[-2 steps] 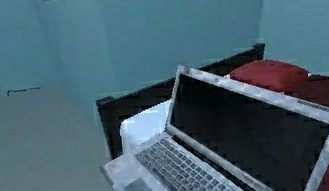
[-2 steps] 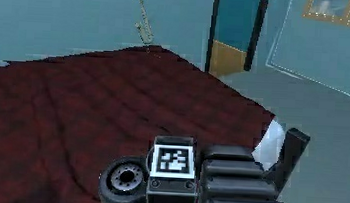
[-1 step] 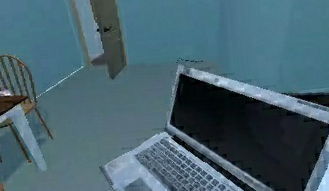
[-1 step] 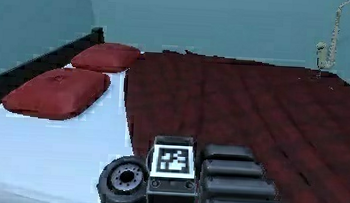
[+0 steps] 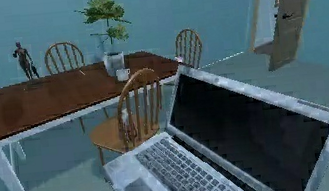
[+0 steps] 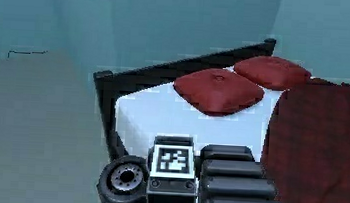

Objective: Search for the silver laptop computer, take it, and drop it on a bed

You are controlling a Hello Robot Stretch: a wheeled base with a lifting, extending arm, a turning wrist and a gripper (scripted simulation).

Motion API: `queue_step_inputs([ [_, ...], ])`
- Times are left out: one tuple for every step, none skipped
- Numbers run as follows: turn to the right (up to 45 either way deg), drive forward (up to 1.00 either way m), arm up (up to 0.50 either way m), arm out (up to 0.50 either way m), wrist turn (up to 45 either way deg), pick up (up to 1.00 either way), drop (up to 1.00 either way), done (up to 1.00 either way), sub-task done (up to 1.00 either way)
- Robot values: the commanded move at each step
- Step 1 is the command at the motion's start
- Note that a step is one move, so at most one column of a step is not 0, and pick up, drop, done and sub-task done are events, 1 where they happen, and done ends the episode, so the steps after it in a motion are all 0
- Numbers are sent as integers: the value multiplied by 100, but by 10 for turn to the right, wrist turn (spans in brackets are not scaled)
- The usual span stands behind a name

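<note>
Silver laptop (image 5: 227,138) looms before me, bed (image 6: 152,113) alongside.
My claw (image 6: 125,181) shows near the bed; what it holds, I cannot tell.

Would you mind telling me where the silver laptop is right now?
The silver laptop shows open in the forward view's lower right, close to the camera, just right of the wooden chair that stands beside the brown table.

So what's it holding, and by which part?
Cannot tell: the far end of the gripper can't be made out; the laptop looms close in the forward view.
</note>
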Motion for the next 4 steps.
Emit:
queue_step_inputs([
  [-180,0,0,0,0,0,0,0,0],
  [450,0,0,0,0,0,0,0,0],
  [450,0,0,0,0,0,0,0,0],
  [450,0,0,0,0,0,0,0,0],
])
